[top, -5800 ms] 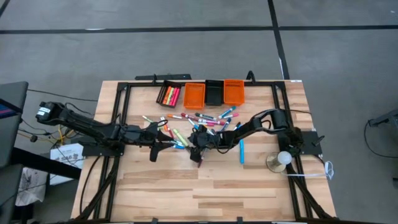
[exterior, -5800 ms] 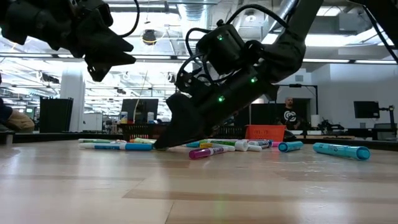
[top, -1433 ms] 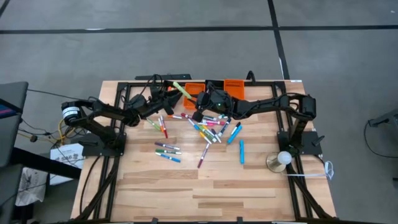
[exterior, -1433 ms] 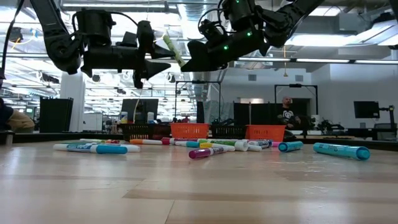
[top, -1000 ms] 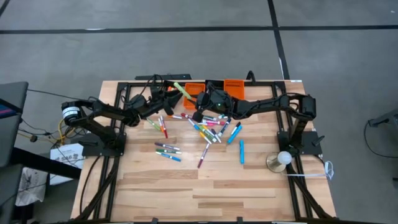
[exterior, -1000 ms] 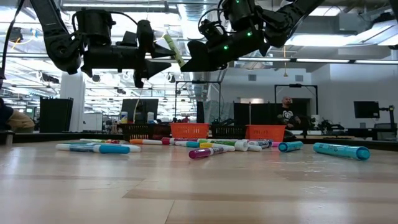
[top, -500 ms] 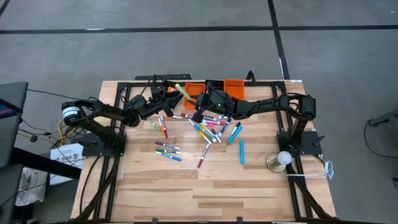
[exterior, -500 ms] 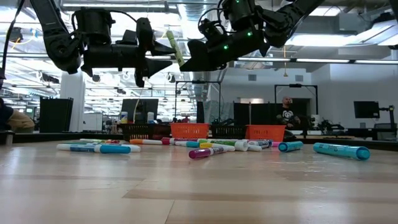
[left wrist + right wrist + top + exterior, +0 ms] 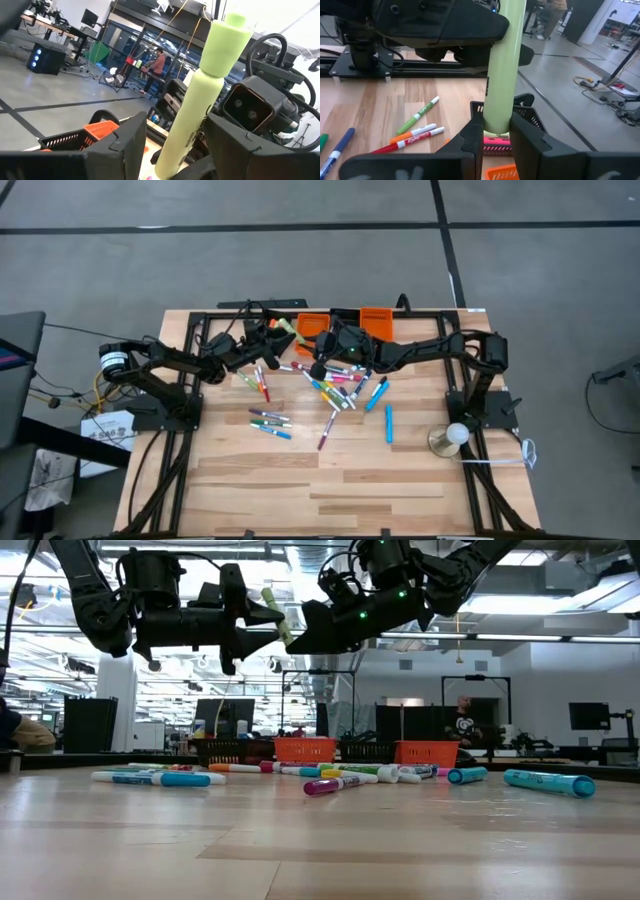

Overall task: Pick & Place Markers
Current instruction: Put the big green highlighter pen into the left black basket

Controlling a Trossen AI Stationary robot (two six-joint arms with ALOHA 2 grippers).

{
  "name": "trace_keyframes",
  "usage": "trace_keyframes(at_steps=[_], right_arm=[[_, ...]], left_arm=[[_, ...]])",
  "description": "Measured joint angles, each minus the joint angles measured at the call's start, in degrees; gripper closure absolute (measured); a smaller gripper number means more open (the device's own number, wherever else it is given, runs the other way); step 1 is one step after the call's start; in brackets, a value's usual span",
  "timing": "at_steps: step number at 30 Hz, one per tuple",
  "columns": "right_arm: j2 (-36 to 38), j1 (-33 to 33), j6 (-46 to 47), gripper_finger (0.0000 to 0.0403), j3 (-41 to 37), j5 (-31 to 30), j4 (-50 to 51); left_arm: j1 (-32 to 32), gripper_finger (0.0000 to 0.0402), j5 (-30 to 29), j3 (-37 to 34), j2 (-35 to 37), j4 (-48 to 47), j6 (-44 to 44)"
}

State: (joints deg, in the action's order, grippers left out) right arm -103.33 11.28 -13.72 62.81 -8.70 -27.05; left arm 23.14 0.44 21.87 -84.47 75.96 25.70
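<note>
Right gripper clamps the yellow-green marker above the bins. Left gripper straddles the same marker, jaws spread wide, contact unclear.

From overhead, the yellow-green marker shows clearly between the two arms meeting above the bins. In the right wrist view its top runs off the picture's edge. The black bin at the far left is half hidden behind the right gripper's fingers. The person in the room beyond is small but can be made out.
</note>
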Motion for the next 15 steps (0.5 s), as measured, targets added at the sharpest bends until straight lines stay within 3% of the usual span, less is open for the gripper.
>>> trace_keyframes(at_steps=[15], right_arm=[[0.0, 0.0, 0.2, 0.0337, 0.0, 1.7, 0.0]], left_arm=[[0.0, 0.0225, 0.1, 0.0, 0.0, 0.5, -1.5]])
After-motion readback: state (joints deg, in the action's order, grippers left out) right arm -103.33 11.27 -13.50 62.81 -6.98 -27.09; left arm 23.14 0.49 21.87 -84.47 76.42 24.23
